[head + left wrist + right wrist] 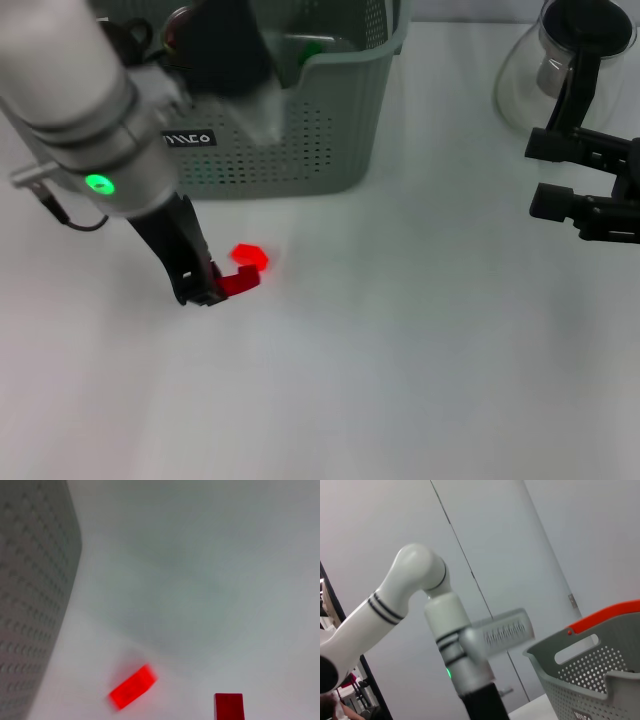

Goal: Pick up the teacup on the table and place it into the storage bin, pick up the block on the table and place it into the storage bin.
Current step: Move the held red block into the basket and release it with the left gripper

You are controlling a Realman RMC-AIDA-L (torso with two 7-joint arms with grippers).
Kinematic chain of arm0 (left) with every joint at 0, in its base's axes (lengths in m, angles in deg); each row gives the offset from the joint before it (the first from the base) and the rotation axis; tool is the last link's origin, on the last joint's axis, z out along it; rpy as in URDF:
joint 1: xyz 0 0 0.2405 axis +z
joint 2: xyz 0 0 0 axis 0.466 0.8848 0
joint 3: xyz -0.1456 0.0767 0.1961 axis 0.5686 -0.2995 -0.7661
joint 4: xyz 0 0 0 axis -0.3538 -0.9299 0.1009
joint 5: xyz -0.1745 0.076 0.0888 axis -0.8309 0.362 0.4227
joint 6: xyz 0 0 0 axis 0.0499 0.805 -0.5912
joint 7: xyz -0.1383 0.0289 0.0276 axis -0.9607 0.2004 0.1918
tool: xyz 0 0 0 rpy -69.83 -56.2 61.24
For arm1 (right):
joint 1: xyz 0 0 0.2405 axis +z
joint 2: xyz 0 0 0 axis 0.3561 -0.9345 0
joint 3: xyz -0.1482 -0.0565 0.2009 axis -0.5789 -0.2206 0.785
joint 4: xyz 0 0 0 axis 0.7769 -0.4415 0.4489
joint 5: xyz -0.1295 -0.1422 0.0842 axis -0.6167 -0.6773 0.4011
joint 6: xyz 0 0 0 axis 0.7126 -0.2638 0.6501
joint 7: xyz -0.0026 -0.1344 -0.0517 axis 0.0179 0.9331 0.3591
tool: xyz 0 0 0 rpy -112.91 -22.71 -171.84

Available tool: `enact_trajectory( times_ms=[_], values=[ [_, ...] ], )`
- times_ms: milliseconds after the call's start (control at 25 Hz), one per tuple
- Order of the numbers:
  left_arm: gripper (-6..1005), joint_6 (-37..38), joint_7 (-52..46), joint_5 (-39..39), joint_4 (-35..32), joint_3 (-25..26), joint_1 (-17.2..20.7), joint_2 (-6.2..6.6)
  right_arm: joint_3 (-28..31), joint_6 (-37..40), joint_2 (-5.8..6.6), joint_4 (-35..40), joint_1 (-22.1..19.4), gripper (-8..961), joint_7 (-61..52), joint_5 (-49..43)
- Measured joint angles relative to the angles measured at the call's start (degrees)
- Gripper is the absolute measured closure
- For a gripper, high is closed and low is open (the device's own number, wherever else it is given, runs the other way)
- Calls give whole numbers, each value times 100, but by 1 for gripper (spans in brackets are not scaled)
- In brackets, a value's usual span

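The left claw (222,288) is reaching down in front of the large grey-green perforated plastic storage bin (300,130), its dark fingers holding a red piece; the piece (240,282) is showing beside the small bright red plastic block (249,257), which is lying on the white matte surface (400,350) just in front of the bin. The jaws are nearly shut, most likely gripping the red piece, with the block lying just beyond them and clear of the held piece. From the left wrist the block (131,686) is looking like a short, smooth-sided brick. I judge it light, rigid and a little slick, best pinched across its narrow flat sides near the middle. The right claw (545,172) is hanging idle at the far right, near a clear glass jug (560,60), open and empty. I cannot make out the teacup anywhere with certainty.
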Motion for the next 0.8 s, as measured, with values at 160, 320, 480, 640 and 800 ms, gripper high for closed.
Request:
enact_trajectory(
  times_ms=[160, 320, 480, 640, 800],
  values=[
    [798, 996, 227, -1082, 198, 2023, -328, 87, 0, 8, 0, 12, 15, 26, -8, 0],
    [792, 1226, -32, -2462, 430, 3062, -362, 618, 0, 36, 6, 19, 26, 26, -33, -1],
    [786, 932, -250, -3209, 512, 3620, -382, 1150, 0, 60, 8, 21, 29, 26, -35, -4],
    [780, 247, -256, -3063, 750, 4087, -735, 1650, 0, 77, 9, 18, 32, 26, -40, -4],
    [774, -764, -156, -2782, 1692, 4140, -1199, 1976, -3, 110, 6, 19, 52, 26, -82, -12]
  ],
)
